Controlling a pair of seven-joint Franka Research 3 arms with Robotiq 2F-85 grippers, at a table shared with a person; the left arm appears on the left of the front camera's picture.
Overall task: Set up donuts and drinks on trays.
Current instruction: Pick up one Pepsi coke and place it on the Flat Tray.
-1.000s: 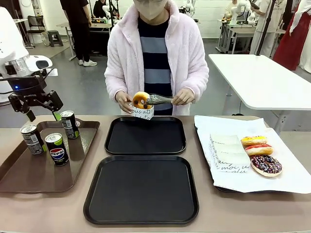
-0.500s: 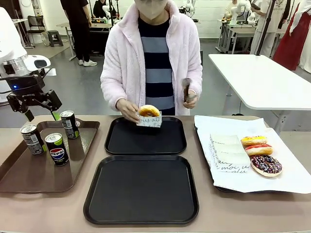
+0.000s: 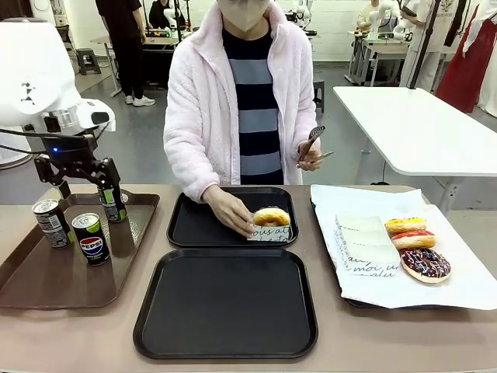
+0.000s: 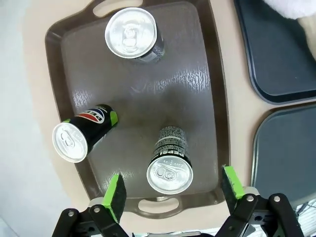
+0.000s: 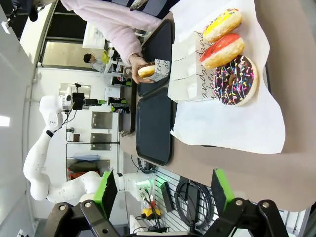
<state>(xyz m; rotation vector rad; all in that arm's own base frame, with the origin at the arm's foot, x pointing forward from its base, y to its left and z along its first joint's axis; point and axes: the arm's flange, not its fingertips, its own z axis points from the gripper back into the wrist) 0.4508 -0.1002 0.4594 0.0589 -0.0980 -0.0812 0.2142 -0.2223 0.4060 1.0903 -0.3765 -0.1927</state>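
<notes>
Three Pepsi cans (image 3: 50, 223) (image 3: 91, 238) (image 3: 114, 206) stand on the brown tray (image 3: 70, 272). My left gripper (image 3: 83, 189) hangs open just above the near can, one finger in front of the far one. In the left wrist view the near can (image 4: 169, 170) lies between the open fingers of the left gripper (image 4: 173, 189). The person's hand sets a glazed donut in a paper holder (image 3: 272, 221) on the far black tray (image 3: 210, 221). The near black tray (image 3: 225, 303) holds nothing. My right gripper (image 5: 163, 190) is open above the table, well off from the donuts (image 5: 222, 49).
A white-paper-lined tray (image 3: 458, 287) at the right carries a yellow (image 3: 405, 225), a red (image 3: 413, 239) and a chocolate sprinkled donut (image 3: 425, 264), with spare paper holders (image 3: 365, 245) beside them. The person's other hand holds tongs (image 3: 311, 144) up by the chest.
The person dropped the donut into its holder, lowered it onto the far tray's right side and lifted the tongs away. My left gripper moved right, toward the near can.
</notes>
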